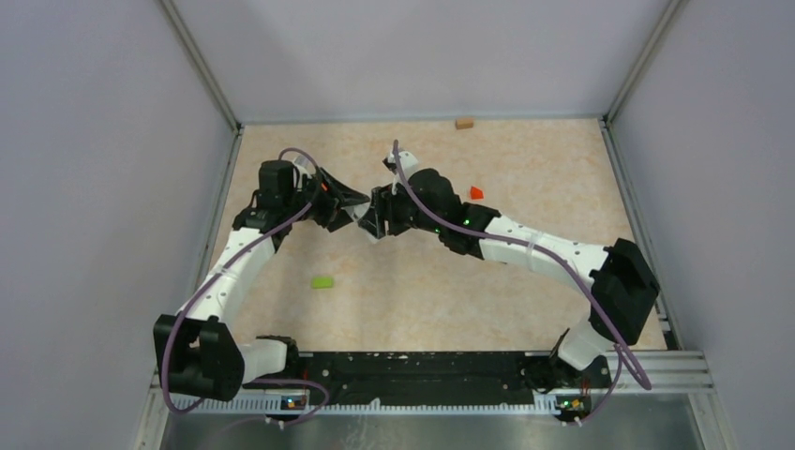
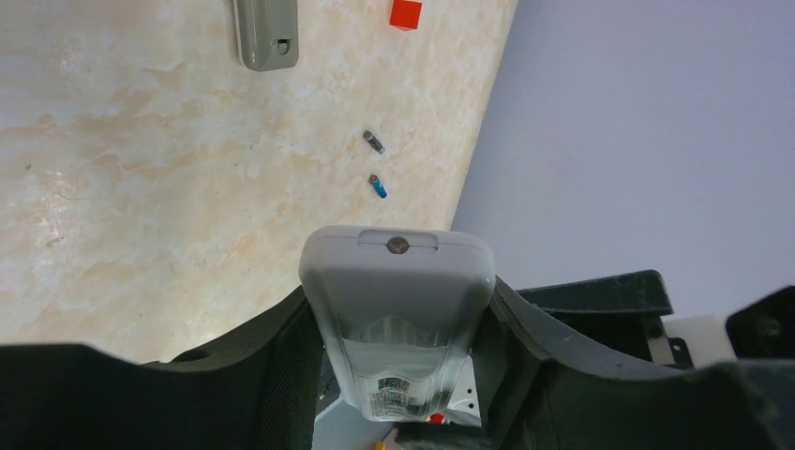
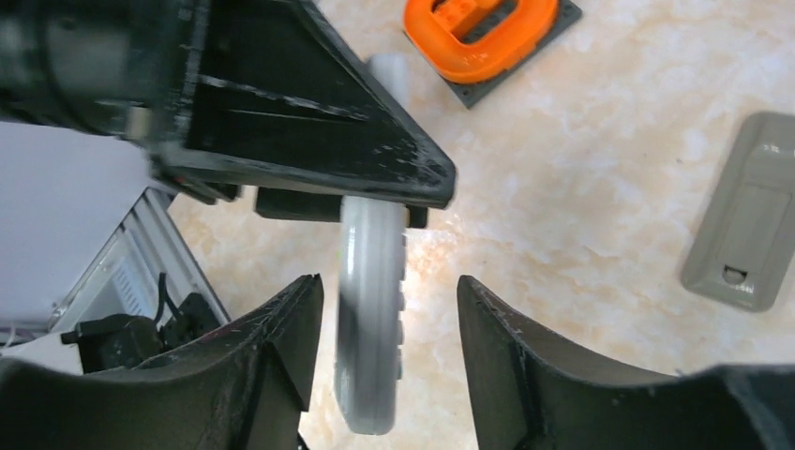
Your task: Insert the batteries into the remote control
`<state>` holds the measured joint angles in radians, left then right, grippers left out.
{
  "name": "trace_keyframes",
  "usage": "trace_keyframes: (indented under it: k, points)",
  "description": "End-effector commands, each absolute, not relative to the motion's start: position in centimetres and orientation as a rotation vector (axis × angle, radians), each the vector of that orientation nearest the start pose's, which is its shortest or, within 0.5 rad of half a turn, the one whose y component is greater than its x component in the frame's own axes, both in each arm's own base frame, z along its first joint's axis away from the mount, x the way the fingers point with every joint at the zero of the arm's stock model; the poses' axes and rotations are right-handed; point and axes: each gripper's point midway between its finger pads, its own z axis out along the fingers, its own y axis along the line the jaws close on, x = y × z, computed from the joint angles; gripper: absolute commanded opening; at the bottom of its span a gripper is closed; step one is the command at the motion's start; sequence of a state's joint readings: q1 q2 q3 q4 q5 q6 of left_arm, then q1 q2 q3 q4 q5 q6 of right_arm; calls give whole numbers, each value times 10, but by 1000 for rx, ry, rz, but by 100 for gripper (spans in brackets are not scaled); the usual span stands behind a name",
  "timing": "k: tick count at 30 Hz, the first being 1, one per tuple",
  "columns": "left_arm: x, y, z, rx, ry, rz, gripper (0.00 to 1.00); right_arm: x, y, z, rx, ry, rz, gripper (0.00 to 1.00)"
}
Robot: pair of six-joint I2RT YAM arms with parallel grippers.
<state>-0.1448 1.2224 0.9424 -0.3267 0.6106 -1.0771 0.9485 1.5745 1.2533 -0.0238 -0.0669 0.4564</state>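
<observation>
My left gripper (image 2: 400, 300) is shut on the grey remote control (image 2: 398, 281) and holds it above the table. In the top view the left gripper (image 1: 359, 201) meets my right gripper (image 1: 377, 223) at the table's middle back. The right gripper (image 3: 389, 286) is open, its jaws standing either side of the remote (image 3: 370, 328), seen edge-on, without touching it. Two batteries lie on the table beyond the remote: a dark one (image 2: 374, 142) and a blue one (image 2: 378, 187). Any other batteries are out of view.
A grey battery cover (image 2: 267, 33) lies loose on the table, also in the right wrist view (image 3: 745, 225). A red block (image 1: 476, 192), a green piece (image 1: 322, 282), a brown block (image 1: 464, 123) and an orange ring on a dark plate (image 3: 483, 33) lie around.
</observation>
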Motion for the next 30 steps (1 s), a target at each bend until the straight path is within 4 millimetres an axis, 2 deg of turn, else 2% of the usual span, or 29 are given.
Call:
trace_keyframes:
  k: [1, 5, 8, 9, 10, 11, 13, 14, 15, 19, 22, 24, 27, 30]
  points:
    - [315, -177, 244, -701, 2228, -1324, 0, 271, 421, 250, -511, 1956, 971, 51]
    - [312, -180, 248, -676, 2222, -1351, 4, 259, 435, 255, -568, 1938, 1121, 41]
    - [312, -182, 255, -636, 2201, -1372, 11, 255, 439, 261, -582, 1926, 1214, 25]
    - [312, -182, 258, -619, 2190, -1376, 17, 255, 438, 264, -583, 1921, 1237, 19]
    - [312, -182, 262, -600, 2182, -1378, 26, 254, 437, 267, -588, 1912, 1263, 13]
    - [311, -182, 266, -573, 2169, -1382, 44, 255, 435, 271, -589, 1903, 1286, 7]
    - [310, -182, 278, -483, 2140, -1376, 89, 258, 428, 280, -585, 1888, 1319, 0]
    - [308, -184, 287, -383, 2117, -1381, 97, 262, 421, 286, -577, 1876, 1337, 0]
    - [306, -184, 300, -277, 2095, -1369, 99, 261, 416, 294, -591, 1858, 1370, 0]
    - [292, -179, 319, 48, 2072, -1283, 99, 250, 393, 322, -706, 1787, 1505, 0]
    - [271, -189, 338, 265, 2004, -1424, 99, 228, 380, 328, -852, 1782, 1614, 0]
    - [254, -196, 342, 383, 1977, -1535, 99, 216, 374, 331, -918, 1772, 1669, 0]
    - [244, -196, 339, 452, 1970, -1549, 99, 201, 369, 332, -989, 1781, 1727, 0]
    - [234, -197, 349, 509, 1916, -1558, 98, 195, 366, 329, -1025, 1801, 1730, 0]
